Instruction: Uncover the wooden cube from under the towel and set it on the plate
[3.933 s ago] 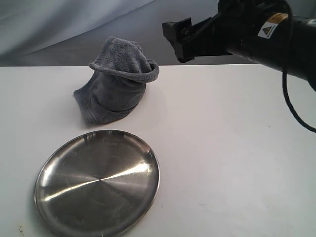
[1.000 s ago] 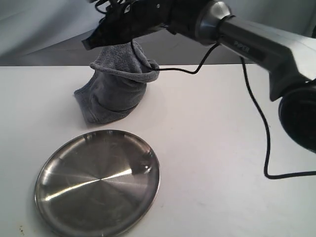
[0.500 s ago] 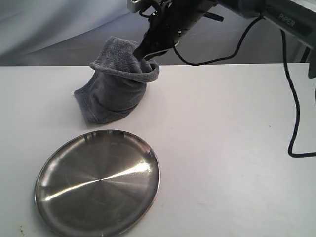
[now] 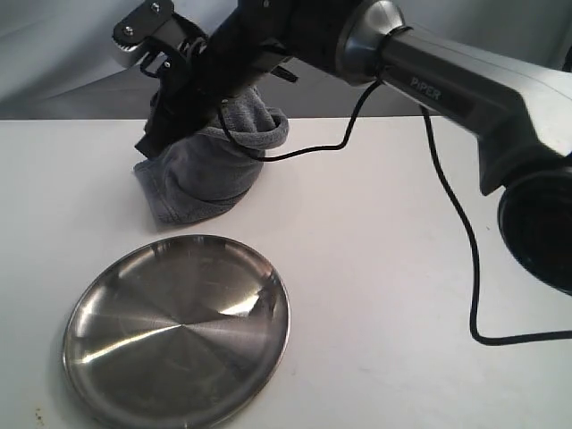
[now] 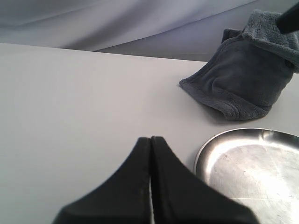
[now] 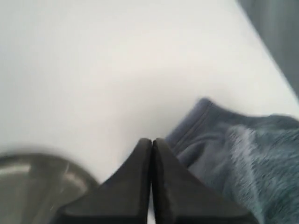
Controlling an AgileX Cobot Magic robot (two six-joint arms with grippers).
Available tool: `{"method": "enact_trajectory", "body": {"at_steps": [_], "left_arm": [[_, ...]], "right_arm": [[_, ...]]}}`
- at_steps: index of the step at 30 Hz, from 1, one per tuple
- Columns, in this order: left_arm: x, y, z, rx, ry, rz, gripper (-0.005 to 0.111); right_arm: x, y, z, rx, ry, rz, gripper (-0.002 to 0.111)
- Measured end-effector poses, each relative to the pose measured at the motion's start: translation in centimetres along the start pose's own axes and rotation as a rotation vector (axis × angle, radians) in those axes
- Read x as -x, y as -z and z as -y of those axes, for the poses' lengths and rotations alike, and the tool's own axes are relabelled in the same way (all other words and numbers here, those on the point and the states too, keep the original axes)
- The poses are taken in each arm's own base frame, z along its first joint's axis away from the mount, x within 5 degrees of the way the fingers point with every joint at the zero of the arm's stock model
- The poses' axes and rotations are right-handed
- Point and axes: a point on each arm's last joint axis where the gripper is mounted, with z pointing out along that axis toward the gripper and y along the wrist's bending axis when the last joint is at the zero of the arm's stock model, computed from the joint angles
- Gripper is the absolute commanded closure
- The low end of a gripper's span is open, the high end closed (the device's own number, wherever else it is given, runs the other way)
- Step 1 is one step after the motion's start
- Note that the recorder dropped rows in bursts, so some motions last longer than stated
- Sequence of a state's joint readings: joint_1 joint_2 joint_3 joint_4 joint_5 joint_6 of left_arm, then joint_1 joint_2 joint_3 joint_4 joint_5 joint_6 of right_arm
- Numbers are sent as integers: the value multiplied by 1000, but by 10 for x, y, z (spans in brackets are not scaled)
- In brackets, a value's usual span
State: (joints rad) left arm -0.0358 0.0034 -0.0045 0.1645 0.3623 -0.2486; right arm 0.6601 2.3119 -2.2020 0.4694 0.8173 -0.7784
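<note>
Table point(image 4: 402, 268): a plain white top that carries everything, with a grey backdrop behind it.
Right arm point(image 4: 447, 85): a black and silver arm that reaches in from the right of the exterior view and crosses above the towel, with a black cable point(image 4: 466, 232) hanging from it.
Plate point(image 4: 134, 357): round, shiny steel, lying flat at the near left with nothing on it, a little apart from the towel.
Towel point(image 4: 201, 174): dark grey-blue plush, heaped into a rumpled mound behind the plate, its hem folded over at the top.
Right gripper point(image 4: 147, 141): fingers pressed together with nothing between them. It sits high at the towel's left flank, tips slanting down toward the table; contact with the cloth cannot be told.
Left gripper point(image 5: 150, 142): fingers pressed together and holding nothing, well above the table, beside the plate's rim and well apart from the towel.
Wooden cube: out of sight; no wood shows anywhere around the mound.
</note>
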Motion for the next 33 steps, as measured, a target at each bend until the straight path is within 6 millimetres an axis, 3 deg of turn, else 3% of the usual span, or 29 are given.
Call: {"method": "enact_trajectory", "body": {"at_steps": [6,12,16,19,24,26,28,31,32,33], "left_arm": [[0,0,0,0,0,0,107],[0,0,0,0,0,0,107],[0,0,0,0,0,0,107],[0,0,0,0,0,0,107],[0,0,0,0,0,0,107],[0,0,0,0,0,0,107],[0,0,0,0,0,0,107],[0,0,0,0,0,0,107],[0,0,0,0,0,0,107],[0,0,0,0,0,0,107]], "right_arm": [[14,2,16,-164,-17,166,108],[1,15,50,-230,-252,197,108],[-20,25,72,-243,-310,112,108],[-36,24,67,-192,-215,-69,108],[-42,25,65,-175,-148,-151,108],[-43,26,68,-203,-159,-156,99],[-42,26,70,-223,-156,-140,75],[-39,26,72,-250,-152,-105,13],[-37,26,73,-258,-152,-89,3],[-37,26,74,-262,-153,-81,4]]}}
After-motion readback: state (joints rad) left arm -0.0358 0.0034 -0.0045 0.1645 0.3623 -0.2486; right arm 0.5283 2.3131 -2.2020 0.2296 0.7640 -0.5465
